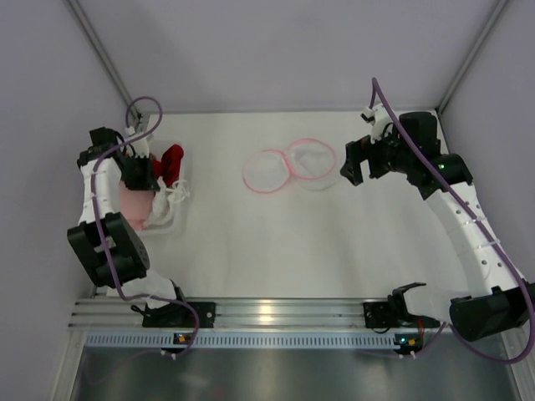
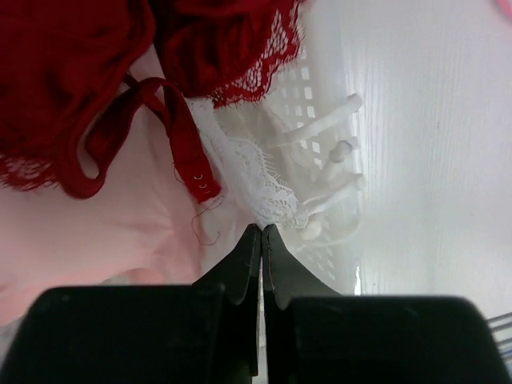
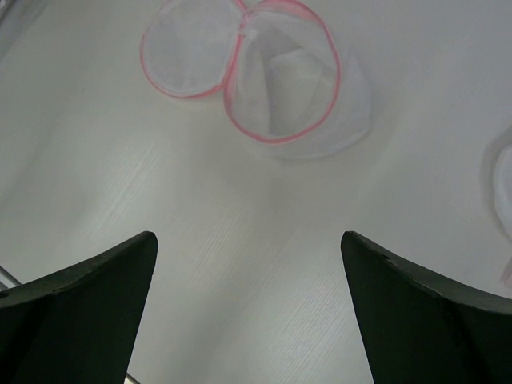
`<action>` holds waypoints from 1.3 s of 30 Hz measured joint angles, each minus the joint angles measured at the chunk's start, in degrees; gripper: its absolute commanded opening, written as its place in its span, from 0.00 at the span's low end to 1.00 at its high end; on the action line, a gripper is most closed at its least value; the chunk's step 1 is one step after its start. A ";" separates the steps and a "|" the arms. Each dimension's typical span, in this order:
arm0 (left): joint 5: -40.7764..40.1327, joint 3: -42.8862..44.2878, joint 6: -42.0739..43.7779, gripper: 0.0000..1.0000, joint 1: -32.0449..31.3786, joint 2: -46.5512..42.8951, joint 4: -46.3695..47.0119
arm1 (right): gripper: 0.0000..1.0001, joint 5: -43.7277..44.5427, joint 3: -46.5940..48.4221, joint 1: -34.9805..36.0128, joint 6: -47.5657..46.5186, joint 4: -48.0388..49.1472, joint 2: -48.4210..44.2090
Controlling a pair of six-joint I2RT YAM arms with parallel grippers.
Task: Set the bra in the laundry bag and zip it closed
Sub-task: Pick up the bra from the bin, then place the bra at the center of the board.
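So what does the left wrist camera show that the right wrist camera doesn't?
Only the left wrist view shows the laundry: a red bra, a white lace garment and pink cloth lying on a white perforated basket, with the left gripper shut just below the lace. Only the right wrist view clearly shows the pink-rimmed laundry bag lying open, beyond the wide-open right gripper. Both show the white table.

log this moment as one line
left gripper: shut at white lace bra, hold unclear | right gripper: open, empty | laundry bag: unzipped, looks empty
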 measured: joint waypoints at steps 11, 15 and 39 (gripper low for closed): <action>9.18 18.99 -6.47 0.00 -0.09 -16.70 -1.84 | 0.99 0.39 0.00 -0.50 -0.46 0.02 0.00; 15.54 24.92 -10.43 0.00 -2.08 -17.27 -3.61 | 0.99 0.33 0.00 -1.27 -0.52 0.02 0.00; 29.86 31.56 -24.74 0.00 -44.00 -8.63 -3.87 | 0.99 -7.85 -2.01 -17.09 -4.83 -2.75 -2.10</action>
